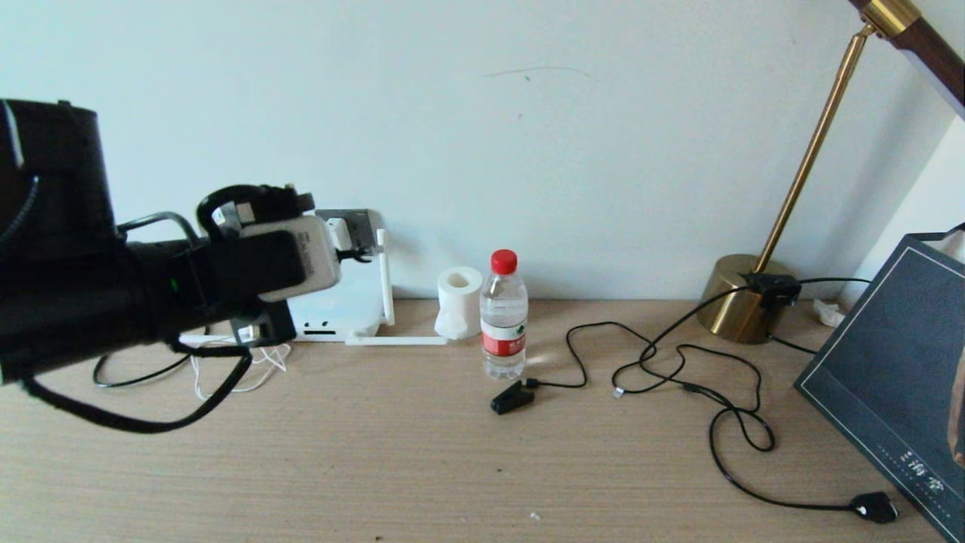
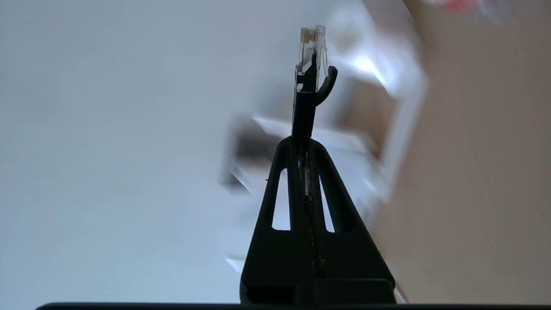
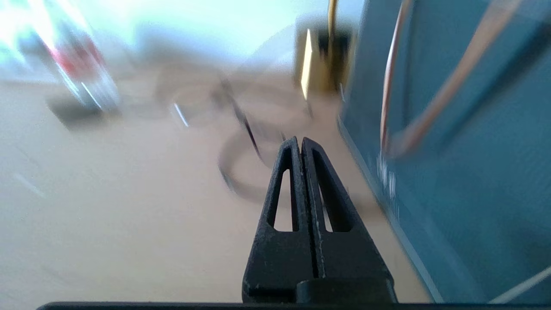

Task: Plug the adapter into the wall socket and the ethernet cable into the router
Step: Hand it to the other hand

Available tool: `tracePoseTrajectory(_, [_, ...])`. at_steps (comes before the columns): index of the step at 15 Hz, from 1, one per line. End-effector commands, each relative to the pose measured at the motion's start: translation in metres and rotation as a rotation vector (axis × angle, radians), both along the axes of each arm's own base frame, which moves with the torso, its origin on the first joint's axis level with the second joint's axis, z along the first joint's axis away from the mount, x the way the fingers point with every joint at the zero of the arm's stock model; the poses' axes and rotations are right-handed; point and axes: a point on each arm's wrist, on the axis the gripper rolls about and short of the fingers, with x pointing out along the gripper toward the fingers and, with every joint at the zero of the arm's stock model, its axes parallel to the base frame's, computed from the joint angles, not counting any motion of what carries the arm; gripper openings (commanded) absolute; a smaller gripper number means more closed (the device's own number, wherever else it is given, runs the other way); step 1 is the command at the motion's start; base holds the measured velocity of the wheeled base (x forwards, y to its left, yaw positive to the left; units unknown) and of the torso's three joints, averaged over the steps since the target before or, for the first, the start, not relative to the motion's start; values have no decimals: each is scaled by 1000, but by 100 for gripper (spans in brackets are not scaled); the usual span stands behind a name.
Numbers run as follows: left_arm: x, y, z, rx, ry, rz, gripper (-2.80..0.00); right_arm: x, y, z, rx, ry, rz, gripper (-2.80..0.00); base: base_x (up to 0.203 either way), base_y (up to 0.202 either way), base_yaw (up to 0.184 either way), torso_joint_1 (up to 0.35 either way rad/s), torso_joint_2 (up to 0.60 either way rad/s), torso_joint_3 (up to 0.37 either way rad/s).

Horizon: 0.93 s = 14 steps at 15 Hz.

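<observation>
At far left of the tabletop (image 1: 467, 467), the left tool (image 2: 303, 142) is raised in front of the router (image 1: 343, 309), its fingers pressed together on the ethernet cable (image 2: 306, 92) just behind the plug. Clear plug tip sticks out beyond the fingertips in the left wrist view. From the head view the arm covers the tool tips, and the black cable hangs in a loop below the arm.

Router sits against the far wall, one antenna upright at its right edge, another lying flat along the tabletop toward the paper roll (image 1: 458, 302). Wall socket (image 1: 358, 226) is just above the router, with the adapter (image 1: 339, 234) seated in it. Thin white cord lies coiled near the router's left side.

Right tool (image 3: 300, 146): fingers pressed together, holding nothing, low over the tabletop just beside the blue box (image 3: 465, 150).

Water bottle (image 1: 503, 317) stands right of the roll. Black clip (image 1: 511, 397) lies just nearer than the bottle, on thin black wire. Brass lamp base (image 1: 735, 305) at far right; a black cable runs from it to a chunky plug (image 1: 874, 507) at near right.
</observation>
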Motion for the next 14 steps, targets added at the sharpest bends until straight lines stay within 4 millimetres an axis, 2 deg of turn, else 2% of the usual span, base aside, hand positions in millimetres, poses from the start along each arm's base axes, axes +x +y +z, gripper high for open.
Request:
tracePoseTrajectory(1, [-1, -27, 12, -36, -91, -92, -280, 13, 2, 73, 73, 68, 111, -280, 0, 0, 0, 0, 0, 0])
tracePoseTrajectory(2, [1, -35, 12, -52, -120, -113, -280, 29, 4, 89, 102, 147, 180, -280, 0, 0, 0, 0, 0, 0])
tracePoseTrajectory(4, [-5, -46, 5, -57, -125, -161, -280, 57, 8, 102, 159, 295, 347, -280, 0, 0, 0, 0, 0, 0])
tracePoseTrajectory(5, [-8, -49, 3, -61, -129, -178, -280, 66, 10, 109, 182, 333, 445, 0, 0, 0, 0, 0, 0, 0])
tracePoseTrajectory(9, [-14, -67, -6, -55, -104, -249, -280, 99, 16, 145, 248, 388, 666, 0, 0, 0, 0, 0, 0, 0])
tracePoseTrajectory(14, [-8, -76, -15, -44, -78, -260, -280, 150, 32, 163, 252, 481, 833, 0, 0, 0, 0, 0, 0, 0])
